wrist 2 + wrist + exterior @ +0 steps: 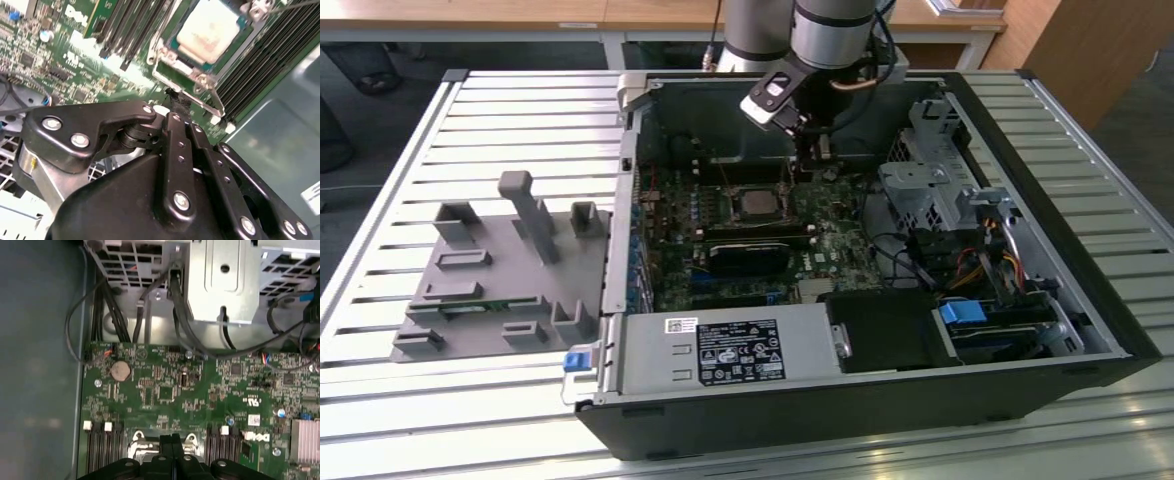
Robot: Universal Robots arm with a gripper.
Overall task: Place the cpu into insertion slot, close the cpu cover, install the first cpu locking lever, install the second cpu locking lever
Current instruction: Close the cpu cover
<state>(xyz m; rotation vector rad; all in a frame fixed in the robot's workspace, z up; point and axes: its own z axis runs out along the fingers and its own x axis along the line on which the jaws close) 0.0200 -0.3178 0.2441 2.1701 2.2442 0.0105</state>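
Note:
The cpu sits in the insertion slot on the green board inside the open computer case; its pale silver top is seen close up in the second wrist view. The silver cpu cover is still open, raised off it. My gripper reaches down at the far edge of the socket. Its black fingers are shut together, with nothing visible between them. The tip of the gripper is at the cover's edge. In the first wrist view the gripper stands between two silver socket parts.
A black rectangular block lies just in front of the socket. Dark memory slots flank it. A metal drive cage and cables fill the exterior view's right. The power supply is at the front, a grey fixture on the slatted table.

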